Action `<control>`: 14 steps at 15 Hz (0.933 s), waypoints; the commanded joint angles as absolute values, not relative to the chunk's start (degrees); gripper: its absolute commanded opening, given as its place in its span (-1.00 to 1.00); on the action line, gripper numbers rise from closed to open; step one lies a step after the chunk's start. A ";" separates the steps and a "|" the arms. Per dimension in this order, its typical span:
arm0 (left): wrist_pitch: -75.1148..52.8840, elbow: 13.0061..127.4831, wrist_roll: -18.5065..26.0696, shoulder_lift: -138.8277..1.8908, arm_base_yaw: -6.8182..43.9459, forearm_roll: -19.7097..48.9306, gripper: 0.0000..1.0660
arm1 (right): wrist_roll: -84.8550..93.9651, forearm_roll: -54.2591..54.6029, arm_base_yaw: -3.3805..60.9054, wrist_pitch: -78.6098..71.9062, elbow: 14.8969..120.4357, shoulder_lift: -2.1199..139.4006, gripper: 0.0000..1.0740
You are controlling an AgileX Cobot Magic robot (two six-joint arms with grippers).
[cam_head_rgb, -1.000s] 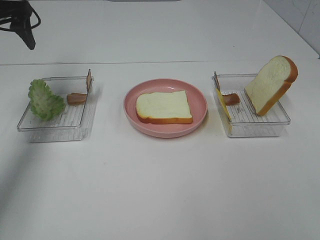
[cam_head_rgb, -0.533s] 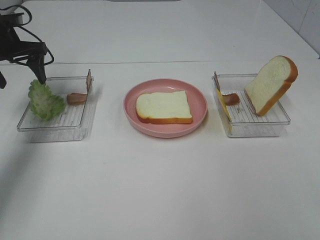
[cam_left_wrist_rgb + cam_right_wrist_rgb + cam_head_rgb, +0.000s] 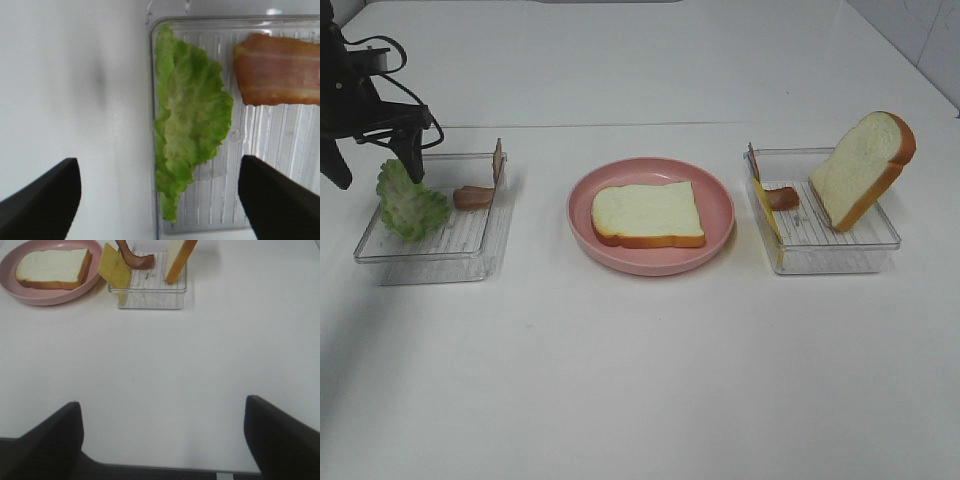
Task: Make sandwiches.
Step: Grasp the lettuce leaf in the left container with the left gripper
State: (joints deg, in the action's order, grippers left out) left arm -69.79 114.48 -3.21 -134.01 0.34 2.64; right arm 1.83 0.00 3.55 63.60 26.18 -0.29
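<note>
Left gripper (image 3: pixel 378 180) spread wide, empty, over the lettuce (image 3: pixel 190 125) draped on the 9 o'clock wall of its tray (image 3: pixel 470 245), 9 o'clock of the plated bread slice (image 3: pixel 648 212); best to descend centred, pinch mid-leaf, clear of tray wall and bacon (image 3: pixel 277 70).

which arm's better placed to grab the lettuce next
Left. The left gripper, open, hangs directly over the lettuce in the clear tray; the right gripper is open back by the table edge, far from it.
</note>
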 commanded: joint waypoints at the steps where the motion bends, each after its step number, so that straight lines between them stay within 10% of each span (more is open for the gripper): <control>1: -74.94 114.65 -3.09 -134.70 0.57 2.23 0.28 | 1.26 0.34 3.38 63.31 26.01 -1.95 0.58; 8: -74.31 114.76 -3.27 -135.39 0.57 2.23 0.01 | 1.26 0.34 3.38 63.31 26.01 -1.95 0.58; 14: -75.23 118.14 -3.04 -135.39 0.57 2.75 -0.69 | 1.26 0.34 3.38 63.31 26.01 -1.95 0.58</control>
